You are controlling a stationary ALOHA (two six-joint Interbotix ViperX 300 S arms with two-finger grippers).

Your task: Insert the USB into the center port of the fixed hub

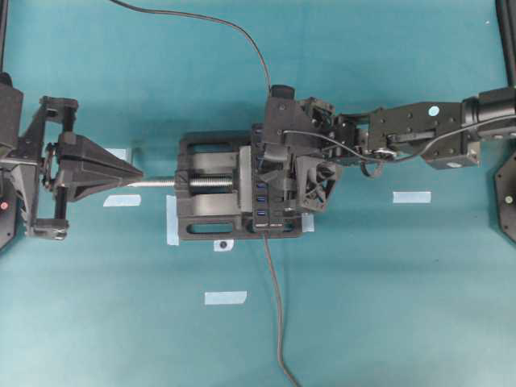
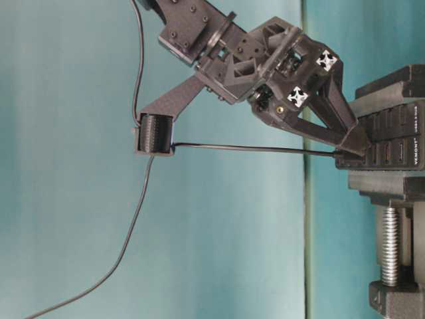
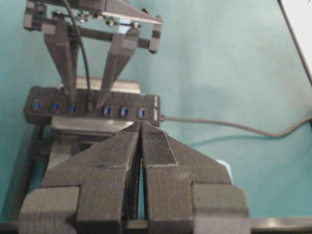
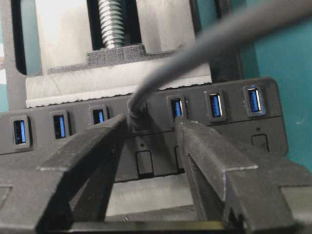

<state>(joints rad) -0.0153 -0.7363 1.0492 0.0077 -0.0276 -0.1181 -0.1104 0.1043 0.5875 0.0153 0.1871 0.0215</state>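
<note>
Several pale tape strips [image 1: 226,297] on teal table [image 1: 387,306]

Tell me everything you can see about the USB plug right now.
The USB is a small black plug ending a thin dark-grey cable. It looks seated in the fixed hub's middle slot, with three blue ports either side. The right end effector's fingers stand apart on either side of it, seemingly not gripping it.

A black screw vise [image 1: 211,197] sat on the teal table [image 1: 387,306], with pale tape strips [image 1: 225,297] scattered nearby.
</note>
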